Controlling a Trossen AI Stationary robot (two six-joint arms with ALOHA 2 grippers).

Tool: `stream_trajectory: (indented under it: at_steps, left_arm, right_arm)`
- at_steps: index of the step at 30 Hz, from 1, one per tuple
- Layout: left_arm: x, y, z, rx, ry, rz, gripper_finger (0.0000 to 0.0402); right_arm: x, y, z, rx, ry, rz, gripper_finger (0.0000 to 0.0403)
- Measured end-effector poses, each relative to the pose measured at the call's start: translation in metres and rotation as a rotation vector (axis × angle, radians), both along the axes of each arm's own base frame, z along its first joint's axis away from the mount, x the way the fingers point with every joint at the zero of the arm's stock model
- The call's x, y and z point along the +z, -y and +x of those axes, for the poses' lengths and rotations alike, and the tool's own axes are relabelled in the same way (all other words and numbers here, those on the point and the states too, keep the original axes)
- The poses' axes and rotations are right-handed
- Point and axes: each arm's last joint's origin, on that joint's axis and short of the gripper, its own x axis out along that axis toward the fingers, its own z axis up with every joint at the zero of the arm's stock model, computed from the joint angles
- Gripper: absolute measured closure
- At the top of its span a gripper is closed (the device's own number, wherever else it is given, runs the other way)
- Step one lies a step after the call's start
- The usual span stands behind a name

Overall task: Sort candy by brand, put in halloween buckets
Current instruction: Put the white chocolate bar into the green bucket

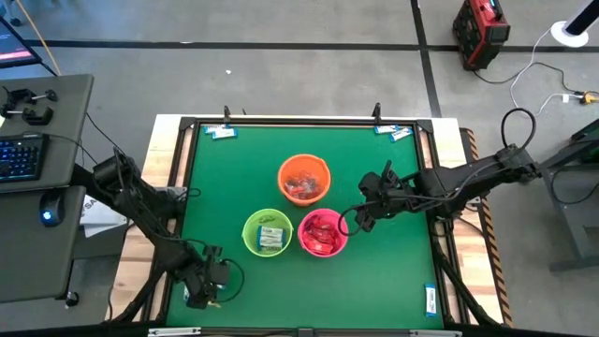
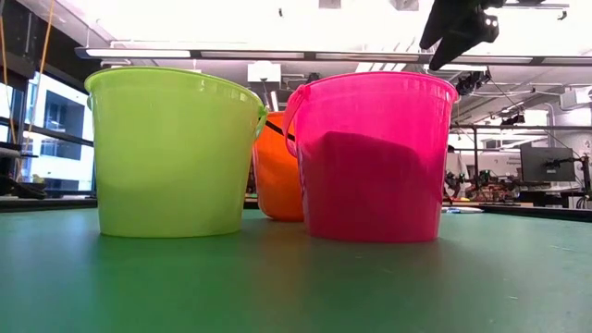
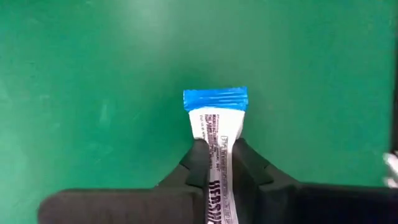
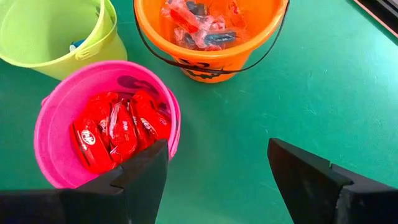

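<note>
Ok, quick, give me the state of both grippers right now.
Left gripper: shut on a blue-and-white candy, near the table's front left corner.
Right gripper: open, empty, beside the pink bucket.

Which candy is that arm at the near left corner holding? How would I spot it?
Start at the green table and go to its near left corner, away from the three buckets in the middle. There the left gripper is shut on one flat candy. It has a white printed wrapper with a crimped bright blue end, unlike the red ones in the pink bucket.
</note>
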Motion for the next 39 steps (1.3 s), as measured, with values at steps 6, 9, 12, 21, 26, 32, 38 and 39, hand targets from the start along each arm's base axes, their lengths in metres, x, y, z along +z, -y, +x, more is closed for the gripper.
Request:
stream_trajectory:
  at_steps: [6, 9, 12, 21, 26, 32, 38, 39]
  left_arm:
    - [0.067, -0.016, 0.001, 0.013, 0.105, -0.069, 0.0389]
    - [0.11, -0.036, 0.006, 0.081, 0.297, -0.103, 0.0396]
    - [0.137, -0.061, 0.016, 0.164, 0.521, -0.057, 0.0396]
    - [0.134, -0.102, 0.079, 0.24, 0.687, 0.058, 0.0373]
    - [0.115, -0.107, 0.1, 0.267, 0.632, 0.075, 0.031]
    - [0.116, -0.113, 0.102, 0.299, 0.583, -0.048, 0.0225]
    - [0.147, -0.132, 0.079, 0.353, 0.532, -0.045, 0.019]
    - [0.154, -0.137, 0.072, 0.38, 0.545, -0.016, 0.0189]
  right_arm:
    - [0.0, 0.0, 0.0, 0.004, 0.001, -0.003, 0.0135]
    - [0.001, 0.0, 0.001, 0.013, 0.008, -0.01, 0.0135]
    - [0.002, 0.0, 0.003, 0.013, 0.031, -0.017, 0.0135]
    - [0.003, 0.0, 0.005, 0.004, 0.06, -0.037, 0.0135]
    - [0.003, 0.0, 0.005, 0.001, 0.061, -0.034, 0.0135]
    - [0.003, 0.0, 0.005, 0.001, 0.061, -0.028, 0.0135]
    - [-0.001, 0.001, 0.0, -0.061, -0.001, 0.099, 0.0135]
    - [-0.005, 0.001, -0.001, -0.083, -0.04, 0.151, 0.0135]
